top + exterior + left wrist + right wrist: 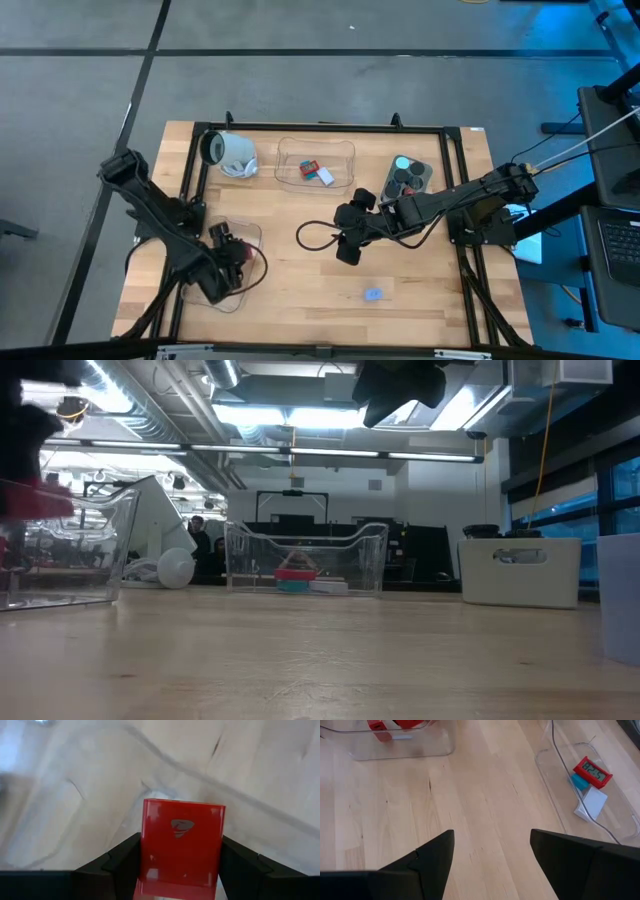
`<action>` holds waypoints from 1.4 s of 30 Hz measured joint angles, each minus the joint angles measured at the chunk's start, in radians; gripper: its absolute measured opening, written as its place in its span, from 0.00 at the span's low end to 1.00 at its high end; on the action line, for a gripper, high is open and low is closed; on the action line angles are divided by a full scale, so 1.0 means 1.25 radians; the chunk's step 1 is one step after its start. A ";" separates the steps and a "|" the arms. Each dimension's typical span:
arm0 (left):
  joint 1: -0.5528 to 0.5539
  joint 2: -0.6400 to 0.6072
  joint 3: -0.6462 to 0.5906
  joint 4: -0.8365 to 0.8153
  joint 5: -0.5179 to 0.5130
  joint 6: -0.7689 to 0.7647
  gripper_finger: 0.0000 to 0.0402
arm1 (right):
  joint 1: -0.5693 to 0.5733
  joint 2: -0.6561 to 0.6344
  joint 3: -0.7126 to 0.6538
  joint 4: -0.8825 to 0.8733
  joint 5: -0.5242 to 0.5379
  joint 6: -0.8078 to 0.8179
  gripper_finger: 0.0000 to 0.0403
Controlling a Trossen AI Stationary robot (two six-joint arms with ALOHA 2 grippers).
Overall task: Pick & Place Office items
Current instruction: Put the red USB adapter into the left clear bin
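My left gripper (228,262) is at the table's near left, over a clear tray (243,290), and is shut on a red block (182,840). The low view shows the block (40,500) blurred, within the height of that tray's walls (100,550). My right gripper (492,837) is open, hovers over bare wood near the table's middle (348,245) and touches nothing. A second clear tray (340,152) at the far middle holds a red piece (592,771), a teal block (579,781) and a pale piece (592,802). A small blue piece (373,294) lies on the near wood. My left gripper pinches the red block between its two fingers (125,862), one on each side face (146,855). It comes from above, pointing down into the clear tray. The block stands upright in the hold, and the low view shows it above the tray's floor.
A white mug (230,155) lies on its side at the far left. A grey tub (408,178) with black round knobs sits at the far right, beside my right arm. A dark cable (315,235) loops above the wood by my right gripper. Bare wood lies along the near edge.
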 joint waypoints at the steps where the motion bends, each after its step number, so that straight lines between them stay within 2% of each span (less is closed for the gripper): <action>1: 0.000 0.000 -0.016 0.013 0.010 0.002 0.54 | 0.000 0.000 0.000 0.000 0.000 0.000 0.66; 16: 0.003 0.000 -0.135 0.191 0.083 -0.030 0.54 | 0.000 0.000 0.000 0.003 0.000 0.000 0.66; 27: 0.003 0.001 -0.186 0.190 0.079 -0.106 0.55 | 0.000 0.000 0.000 0.006 0.000 0.000 0.66; 35: 0.003 0.001 -0.193 0.191 0.081 -0.112 0.55 | 0.000 0.000 0.000 0.006 0.000 0.000 0.66; 42: 0.003 0.001 -0.193 0.189 0.080 -0.152 0.64 | 0.000 0.000 0.000 0.006 0.000 0.000 0.66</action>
